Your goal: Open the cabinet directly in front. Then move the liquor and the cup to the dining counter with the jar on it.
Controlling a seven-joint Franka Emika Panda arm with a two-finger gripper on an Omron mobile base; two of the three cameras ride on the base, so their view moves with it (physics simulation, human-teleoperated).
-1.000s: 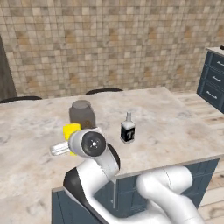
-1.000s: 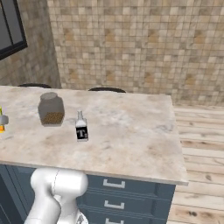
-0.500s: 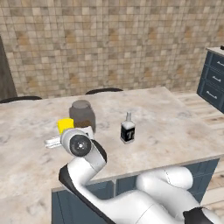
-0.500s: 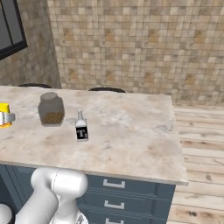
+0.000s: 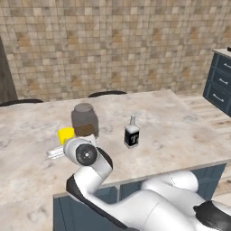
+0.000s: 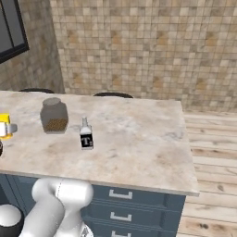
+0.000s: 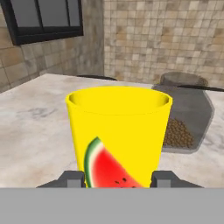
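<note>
The yellow cup (image 7: 119, 135) is sitting upright between the two dark fingertips (image 7: 72, 178) of the gripper (image 7: 118, 179), its watermelon picture facing the hand camera; the fingertips are standing just at either side of its base, and whether they are pressing on it or slightly apart from it cannot be told. In the left base view the cup (image 5: 66, 135) is showing just behind the arm's round wrist, over the beige marbled counter (image 5: 180, 131), whether resting on it or just above cannot be told, and just beside the glass jar (image 5: 84, 120) with the grey lid and brown contents. In the right base view the cup (image 6: 4, 126) is appearing at the left edge, with the jar (image 6: 54, 115) to its right. The small bottle (image 5: 131, 132) with the black label and white T is standing upright on the same counter, near the jar on its other side and apart from it. Behind the counter, a tan tiled wall (image 6: 139, 46) is running across the scene.
</note>
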